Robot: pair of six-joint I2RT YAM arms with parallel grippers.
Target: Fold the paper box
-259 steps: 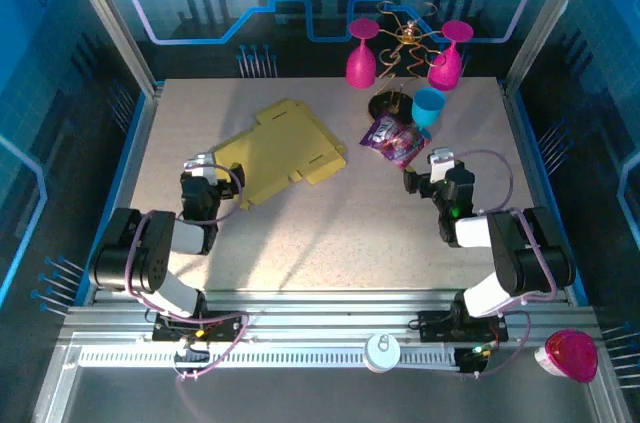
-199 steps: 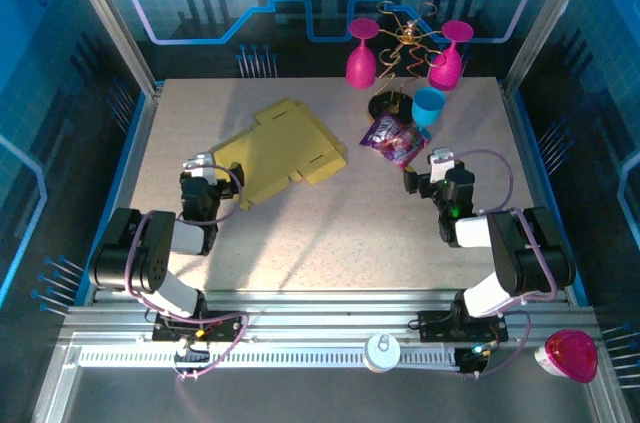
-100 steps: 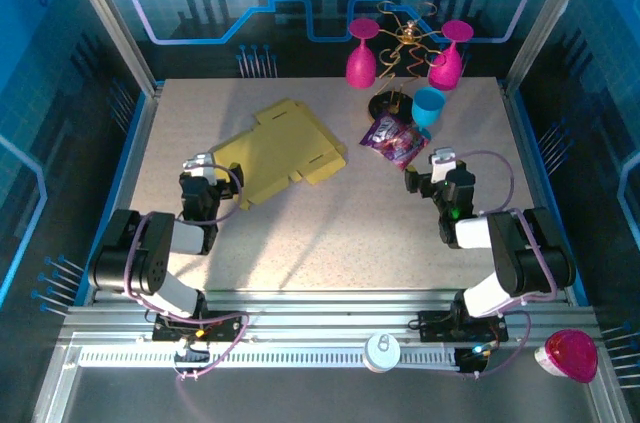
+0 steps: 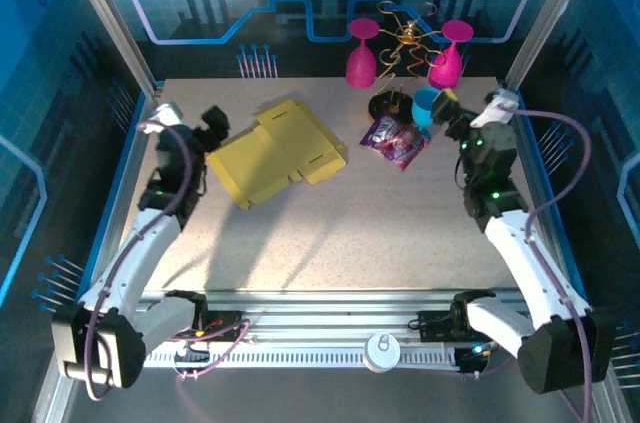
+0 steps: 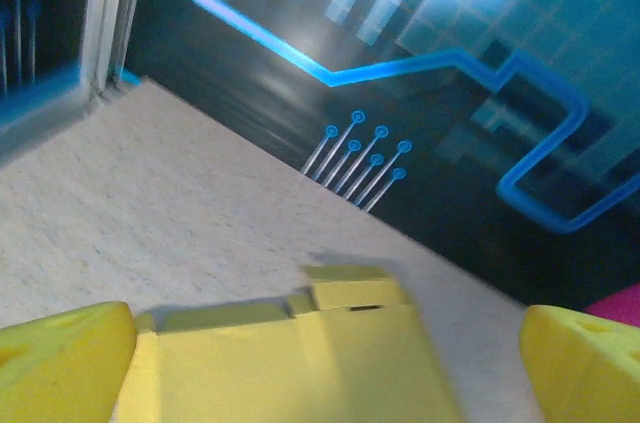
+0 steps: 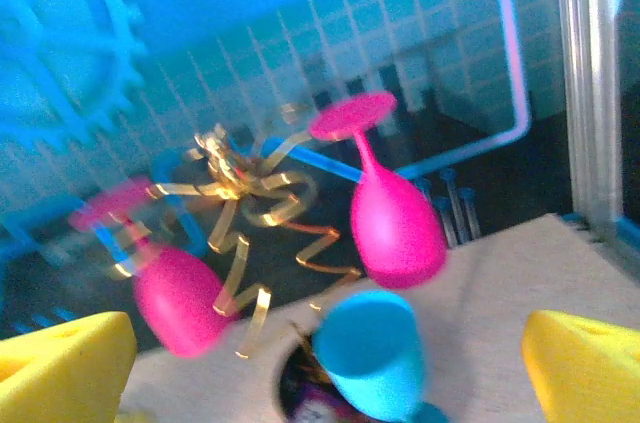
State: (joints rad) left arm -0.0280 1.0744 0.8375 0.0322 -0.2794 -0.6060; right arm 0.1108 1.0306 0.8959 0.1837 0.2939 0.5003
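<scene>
Since a moment ago both of my arms have unfolded from their tucked pose at the near edge and now reach toward the far half of the speckled beige table point(image 4: 330, 238). My left gripper point(image 4: 213, 131) has swung out to the far left and hangs just beside the left end of the flat yellow die-cut cardboard paper box point(image 4: 275, 151). Its jaws are spread wide and hold nothing, and in the left wrist view the sheet lies below and between my yellow fingertips point(image 5: 62, 363). My right gripper point(image 4: 452, 110) has gone out to the far right and is raised well above the level of the small blue plastic cup point(image 4: 428, 105). Its jaws are also wide apart and empty. The paper box itself has not shifted. It lies flat on the table, left of centre toward the far side. Its long axis runs on a diagonal from near-left to far-right, a small tab sticks out at its far edge, and a folded flap lies at its right end. The crinkly purple snack packet point(image 4: 395, 140) rests to the right of the sheet, apart from it and just near of the cup. Two upside-down pink plastic goblets point(image 4: 361, 58) stand at the far edge on either side of a gold wire ornament point(image 4: 405, 35).
</scene>
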